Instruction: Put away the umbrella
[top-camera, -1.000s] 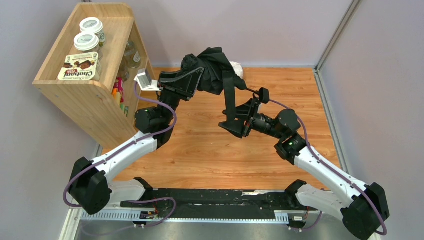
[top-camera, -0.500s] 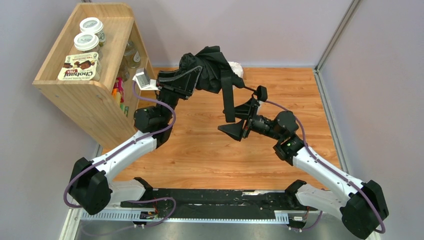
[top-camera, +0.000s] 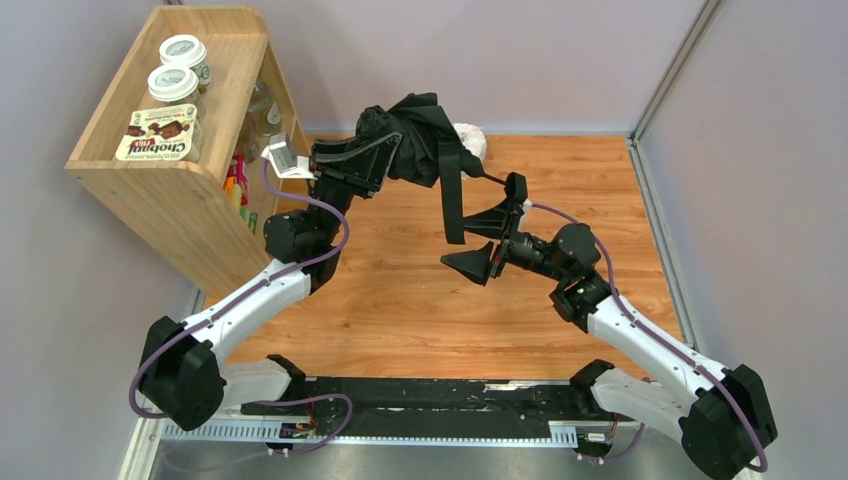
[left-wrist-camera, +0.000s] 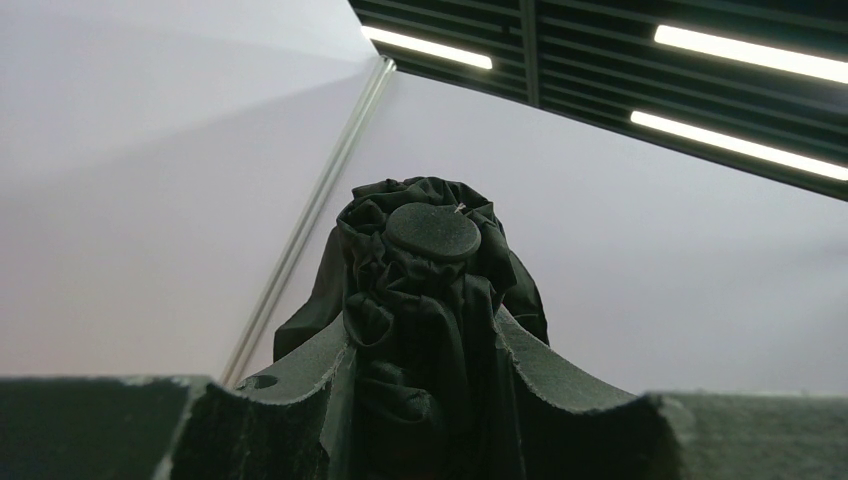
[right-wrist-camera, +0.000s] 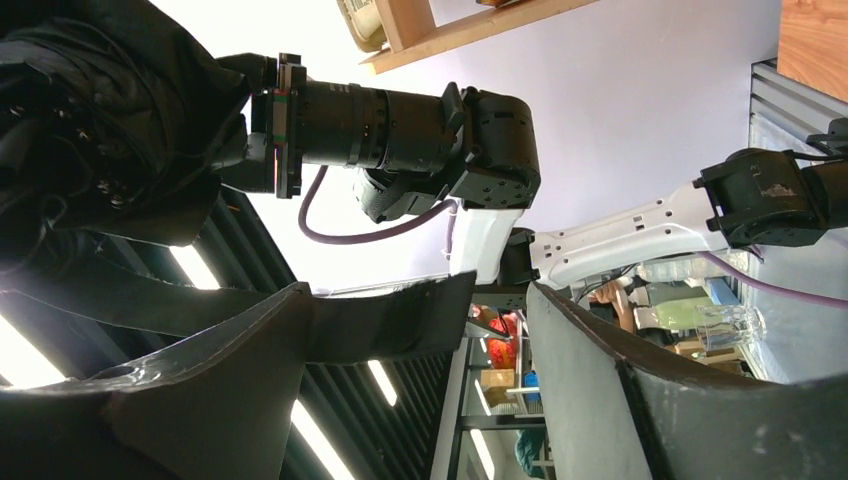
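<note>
The umbrella (top-camera: 425, 135) is held bunched in the left gripper (top-camera: 390, 152), which is clamped on its fabric, raised above the table (top-camera: 400, 290) near the shelf (top-camera: 150, 190). The right gripper (top-camera: 482, 240) is spread wide beside the hanging strap (top-camera: 455, 200).

Robot lab: grey partitions (top-camera: 560, 60) enclose table (top-camera: 400, 300)

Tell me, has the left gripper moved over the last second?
Yes, slightly. In the top view the left gripper, shut on the umbrella, has shifted left, closer to the shelf.
</note>
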